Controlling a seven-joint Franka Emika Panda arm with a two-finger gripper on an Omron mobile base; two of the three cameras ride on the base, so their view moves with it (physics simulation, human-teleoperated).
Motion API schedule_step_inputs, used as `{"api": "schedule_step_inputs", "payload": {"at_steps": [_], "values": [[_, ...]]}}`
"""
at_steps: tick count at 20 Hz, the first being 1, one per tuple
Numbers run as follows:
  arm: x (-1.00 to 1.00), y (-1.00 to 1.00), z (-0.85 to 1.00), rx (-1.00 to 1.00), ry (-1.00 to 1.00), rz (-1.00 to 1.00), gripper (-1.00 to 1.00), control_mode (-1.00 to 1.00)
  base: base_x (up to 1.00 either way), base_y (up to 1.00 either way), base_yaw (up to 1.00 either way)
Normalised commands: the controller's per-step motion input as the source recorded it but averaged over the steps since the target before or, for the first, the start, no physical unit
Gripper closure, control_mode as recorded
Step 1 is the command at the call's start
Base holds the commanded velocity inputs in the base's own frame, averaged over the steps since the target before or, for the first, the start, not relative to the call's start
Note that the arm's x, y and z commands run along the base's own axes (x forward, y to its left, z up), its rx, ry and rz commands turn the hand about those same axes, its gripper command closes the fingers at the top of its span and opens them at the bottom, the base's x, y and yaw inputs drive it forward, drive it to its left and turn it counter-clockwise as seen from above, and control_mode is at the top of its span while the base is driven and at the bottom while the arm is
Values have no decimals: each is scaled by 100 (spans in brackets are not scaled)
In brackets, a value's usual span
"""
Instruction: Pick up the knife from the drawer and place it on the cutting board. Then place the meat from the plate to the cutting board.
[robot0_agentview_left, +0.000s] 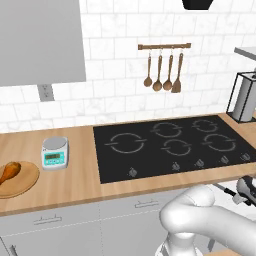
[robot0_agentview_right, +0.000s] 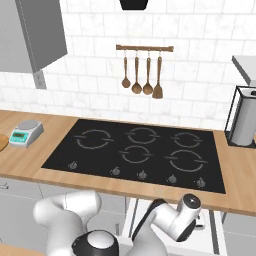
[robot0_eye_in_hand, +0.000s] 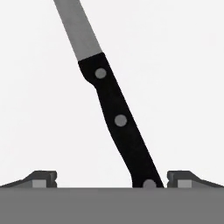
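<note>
Jaws spread wide and empty, one fingertip either side of the knife (robot0_eye_in_hand: 117, 127) lying on the white drawer floor (robot0_eye_in_hand: 183, 87); best lower squarely over the black handle, then close.

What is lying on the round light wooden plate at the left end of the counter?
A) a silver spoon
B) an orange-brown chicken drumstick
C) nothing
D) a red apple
B: an orange-brown chicken drumstick rests on the round light wooden plate, left of the small digital kitchen scale.

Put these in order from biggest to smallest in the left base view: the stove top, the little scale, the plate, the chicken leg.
1. Stove top
2. Plate, partly cut off by the picture's edge
3. Scale
4. Chicken leg
</note>
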Motion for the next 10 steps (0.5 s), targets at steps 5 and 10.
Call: {"api": "schedule_step_inputs", "payload": {"at_steps": [5,10], "values": [[23,-33,-37,0,11,16,-100,-100,0,0,0],[13,-63,-47,0,11,20,-100,-100,0,0,0]]}}
